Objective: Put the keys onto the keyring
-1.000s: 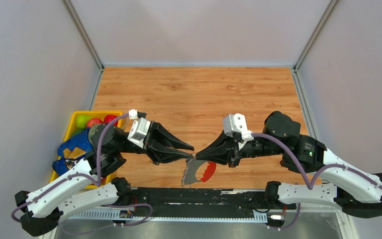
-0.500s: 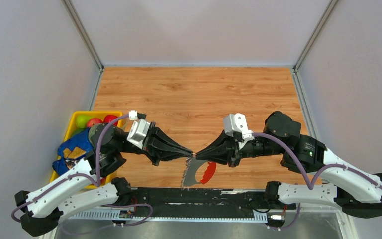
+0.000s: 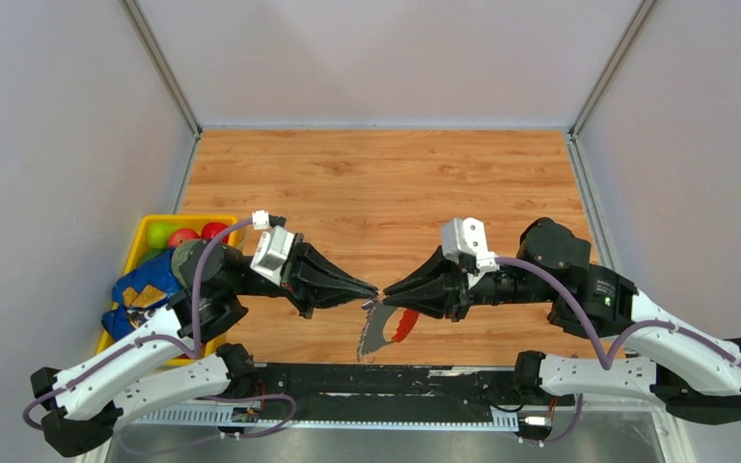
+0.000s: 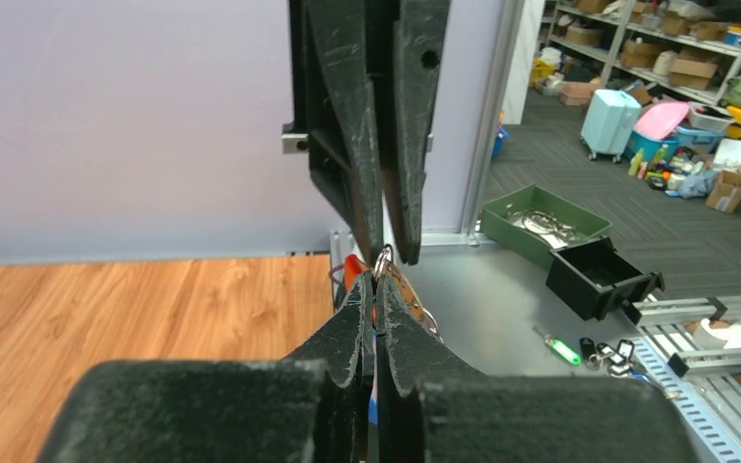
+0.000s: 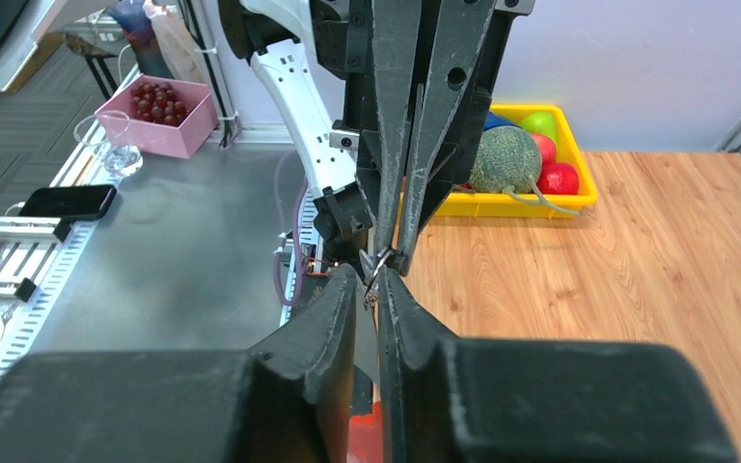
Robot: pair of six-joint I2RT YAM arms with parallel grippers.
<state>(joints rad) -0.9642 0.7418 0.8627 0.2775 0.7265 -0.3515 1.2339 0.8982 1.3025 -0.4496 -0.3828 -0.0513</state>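
The red-and-grey glittery keyring [image 3: 375, 335] hangs by the near edge of the wooden desk [image 3: 367, 183] from the clenched left pincer [image 3: 371, 292], so hold it steady, since I cannot tell whether the barely parted right pincer [image 3: 393, 287] grips anything.

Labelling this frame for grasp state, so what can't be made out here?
- Keys: top view, too small, lost between the left gripper and right gripper tips.
- Which gripper holds the keyring: both wrist views, fingers cover the contact.
- Keyring body: right wrist view, only a red sliver at the bottom edge, behind the fingers.
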